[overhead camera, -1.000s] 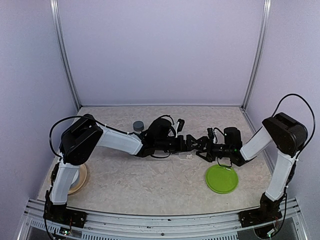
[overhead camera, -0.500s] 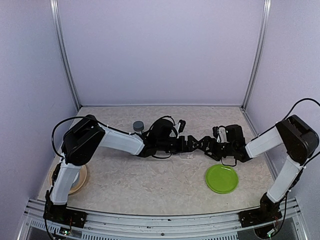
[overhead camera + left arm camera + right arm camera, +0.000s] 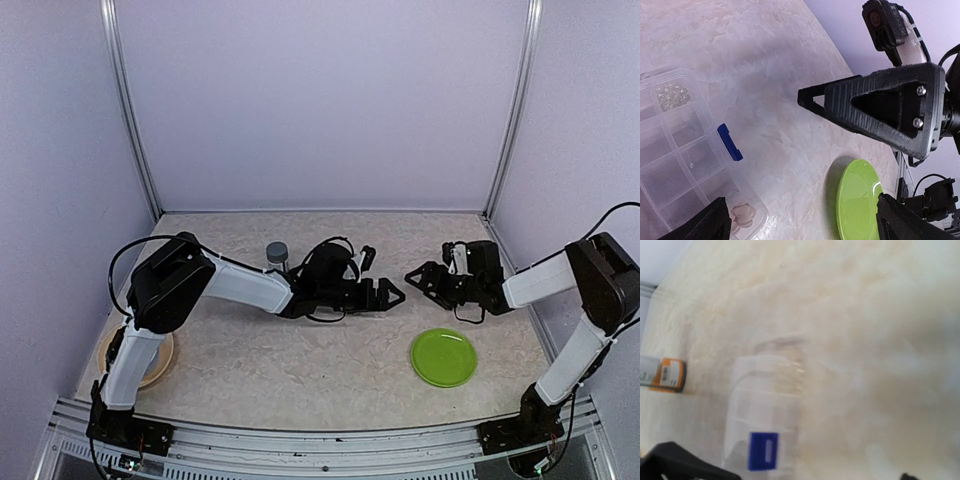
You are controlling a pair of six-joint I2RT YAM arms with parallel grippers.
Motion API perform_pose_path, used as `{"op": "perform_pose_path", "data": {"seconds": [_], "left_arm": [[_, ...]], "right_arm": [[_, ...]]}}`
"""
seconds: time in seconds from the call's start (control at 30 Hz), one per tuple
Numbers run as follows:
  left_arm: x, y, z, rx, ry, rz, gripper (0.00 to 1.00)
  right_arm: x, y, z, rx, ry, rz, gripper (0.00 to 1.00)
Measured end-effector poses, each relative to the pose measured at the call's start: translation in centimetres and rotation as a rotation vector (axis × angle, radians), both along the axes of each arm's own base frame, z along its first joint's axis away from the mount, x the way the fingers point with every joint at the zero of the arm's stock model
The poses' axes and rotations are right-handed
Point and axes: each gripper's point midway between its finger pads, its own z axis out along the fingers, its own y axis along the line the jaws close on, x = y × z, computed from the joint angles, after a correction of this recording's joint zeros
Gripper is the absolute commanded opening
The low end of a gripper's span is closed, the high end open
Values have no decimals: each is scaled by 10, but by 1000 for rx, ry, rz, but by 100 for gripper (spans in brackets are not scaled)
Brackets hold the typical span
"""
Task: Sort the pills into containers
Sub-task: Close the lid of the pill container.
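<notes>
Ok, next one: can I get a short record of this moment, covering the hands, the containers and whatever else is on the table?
left hand: open, empty, low over the table centre
right hand: open, empty, tips facing the left hand, not touching it
bottle: gray cap, upright behind the left arm
small vial: not visible
organizer box: clear, blue latch, by the left hand
pills: in some box compartments
green plate: in front of the right hand
tan plate: far left, mostly hidden by the left arm
</notes>
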Motion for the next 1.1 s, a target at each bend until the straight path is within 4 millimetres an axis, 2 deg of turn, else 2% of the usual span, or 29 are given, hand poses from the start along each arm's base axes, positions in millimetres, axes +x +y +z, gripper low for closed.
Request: {"op": "perform_pose_path", "data": {"seconds": [0.2, 0.33, 0.47, 0.7, 0.97, 1.1], "left_arm": [[0, 0, 0, -3, 0, -3, 99], [-1, 0, 0, -5, -1, -3, 99], [-1, 0, 0, -10, -5, -4, 99], [-2, 0, 0, -21, -12, -6, 99], [-2, 0, 0, -21, -12, -7, 99], [-2, 0, 0, -21, -12, -8, 99]], "right_arm": [[10, 15, 27, 32, -70, 85, 62], [8, 27, 35, 84, -95, 154, 57], [2, 41, 36, 131, -88, 227, 55], [6, 65, 44, 190, -96, 327, 55], [8, 79, 28, 220, -43, 381, 54], [9, 86, 28, 219, -40, 398, 54]]}}
